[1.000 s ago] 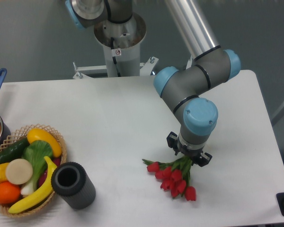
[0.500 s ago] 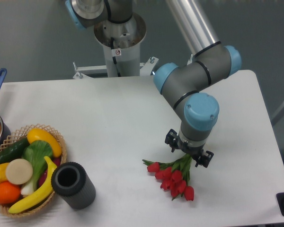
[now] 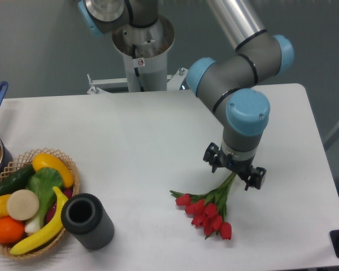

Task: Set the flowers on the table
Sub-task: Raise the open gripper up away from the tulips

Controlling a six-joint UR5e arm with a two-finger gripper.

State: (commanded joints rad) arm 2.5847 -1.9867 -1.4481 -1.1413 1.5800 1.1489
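1. Flowers (image 3: 208, 213): red tulip bunch lying flat on the white tabletop (image 3: 130, 147), buds toward the front edge, stems pointing up to the tool.
2. Tool (image 3: 235, 170): fingers spread apart over the stem ends, gripping nothing.
3. Wicker basket (image 3: 68, 169) of produce and dark cylinder (image 3: 87, 221): far left.

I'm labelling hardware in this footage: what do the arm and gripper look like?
The arm has dark grey rounded joint housings with light blue end caps and a shiny silver tube link. The gripper is small and black, with two short fingers. No loose cables or readable markings show.
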